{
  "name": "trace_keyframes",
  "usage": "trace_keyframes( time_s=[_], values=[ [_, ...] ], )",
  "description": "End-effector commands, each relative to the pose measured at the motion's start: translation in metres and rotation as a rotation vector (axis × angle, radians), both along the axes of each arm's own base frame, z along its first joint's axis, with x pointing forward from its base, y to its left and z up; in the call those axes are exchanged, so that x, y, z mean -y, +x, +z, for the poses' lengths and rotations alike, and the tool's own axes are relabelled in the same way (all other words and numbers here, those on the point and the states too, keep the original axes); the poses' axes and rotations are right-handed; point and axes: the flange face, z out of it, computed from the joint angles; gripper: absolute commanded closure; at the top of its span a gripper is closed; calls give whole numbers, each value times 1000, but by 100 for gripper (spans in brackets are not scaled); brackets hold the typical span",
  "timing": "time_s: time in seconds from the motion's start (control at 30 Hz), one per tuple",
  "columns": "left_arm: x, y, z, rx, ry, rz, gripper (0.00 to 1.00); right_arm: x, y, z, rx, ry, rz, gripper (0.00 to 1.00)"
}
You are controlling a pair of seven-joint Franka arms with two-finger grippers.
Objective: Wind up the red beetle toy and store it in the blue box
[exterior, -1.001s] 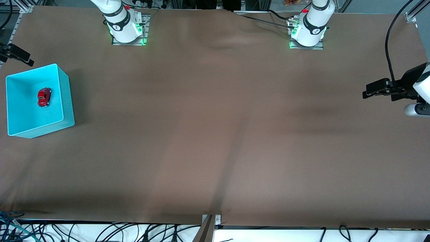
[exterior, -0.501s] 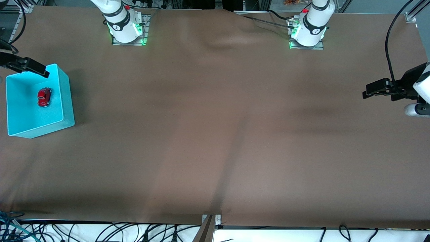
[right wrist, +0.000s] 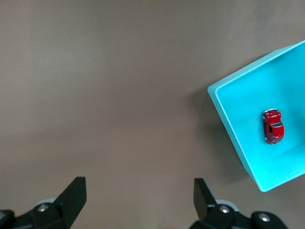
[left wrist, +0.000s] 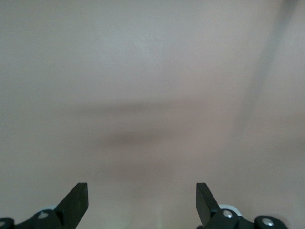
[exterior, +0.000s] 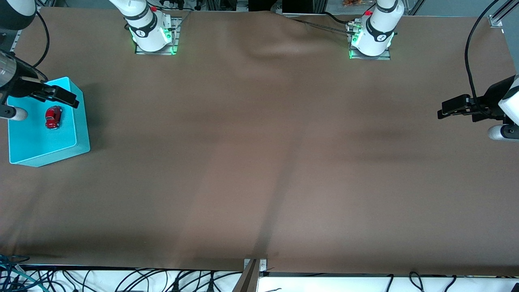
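At the right arm's end of the bench (exterior: pixel 259 162), which is covered in a plain brown sheet, we see the light cyan-blue rectangular plastic box (exterior: pixel 81 129) with its top open. The tiny glossy red beetle-shaped toy car (exterior: pixel 53 117) lies on the box floor, inside it and touching no wall that we can make out. The right gripper (exterior: pixel 61 96) hangs over the box's rim at the edge toward the robots' bases; its black fingers (right wrist: pixel 74 195) are spread wide and hold nothing. In the right wrist view the box and the toy sit off to one side of the fingers. At the left arm's end, the left gripper (exterior: pixel 446 110) waits above bare brown sheet, its fingers (left wrist: pixel 76 200) also spread wide and empty
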Motion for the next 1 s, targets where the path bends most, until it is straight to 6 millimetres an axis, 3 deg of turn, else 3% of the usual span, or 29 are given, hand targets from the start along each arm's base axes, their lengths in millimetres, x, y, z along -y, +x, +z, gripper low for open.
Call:
trace_keyframes(
  time_s=[0.0,0.6,0.97],
  values=[
    [3,-4,8,3,3,-18,0,-6,11,1,-3,17,-9,0],
    [8,-4,8,3,1,-28,0,-10,9,-5,-25,22,46,0],
    [5,-4,8,3,3,-21,0,-10,10,-9,-42,34,169,0]
  ],
)
